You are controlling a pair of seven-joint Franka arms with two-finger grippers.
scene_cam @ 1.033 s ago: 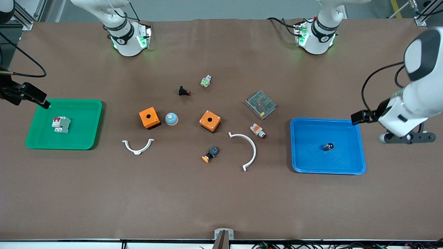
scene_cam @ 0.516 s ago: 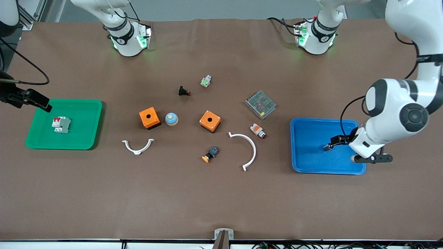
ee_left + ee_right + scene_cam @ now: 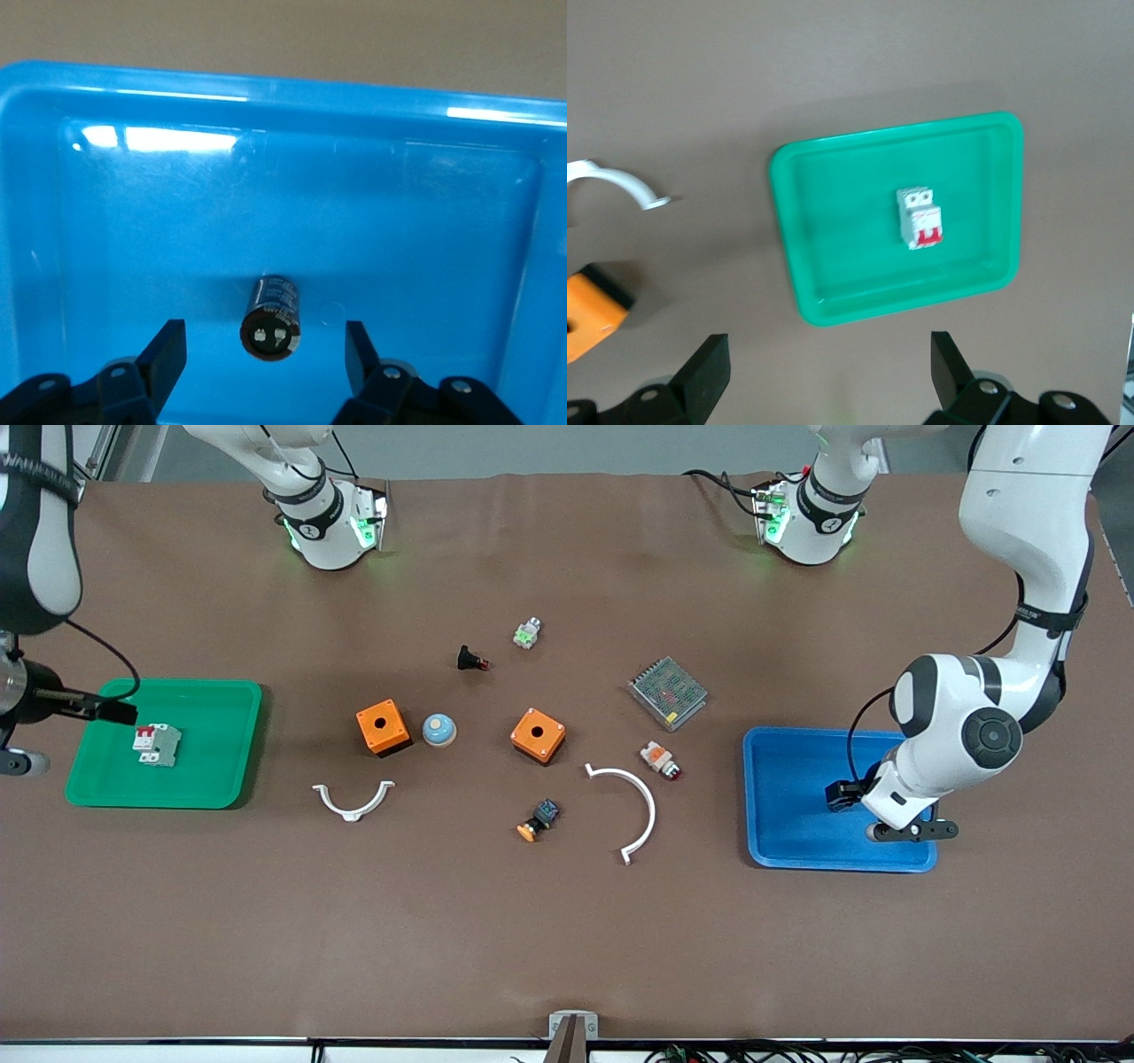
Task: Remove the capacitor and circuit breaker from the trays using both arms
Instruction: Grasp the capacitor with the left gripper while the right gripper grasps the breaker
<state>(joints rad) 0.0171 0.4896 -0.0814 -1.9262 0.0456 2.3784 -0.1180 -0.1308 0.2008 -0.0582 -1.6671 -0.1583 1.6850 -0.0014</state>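
The capacitor (image 3: 272, 317), a small black cylinder with a silvery end, lies in the blue tray (image 3: 797, 732) at the left arm's end of the table. My left gripper (image 3: 842, 794) is low over it and open. In the left wrist view my left gripper (image 3: 264, 359) has one finger on each side of the capacitor, apart from it. In the front view the gripper hides the capacitor. The white-grey breaker (image 3: 157, 744) with red levers lies in the green tray (image 3: 177, 684). My right gripper (image 3: 108, 710) is open and empty over that tray's outer edge. The right wrist view shows the breaker (image 3: 919, 217) from high up.
Between the trays lie two orange boxes (image 3: 383, 727) (image 3: 538, 736), a blue-white dome (image 3: 438, 730), two white curved clips (image 3: 353, 799) (image 3: 631, 810), a grey mesh unit (image 3: 668, 693), a black push-button (image 3: 472, 660), a white-and-orange button (image 3: 661, 759) and a black-and-blue switch (image 3: 539, 819).
My left arm has swung in from the table's end and come down low over the blue tray, with its fingers still above the capacitor. My right gripper has come down, moved sideways and turned at the green tray's edge.
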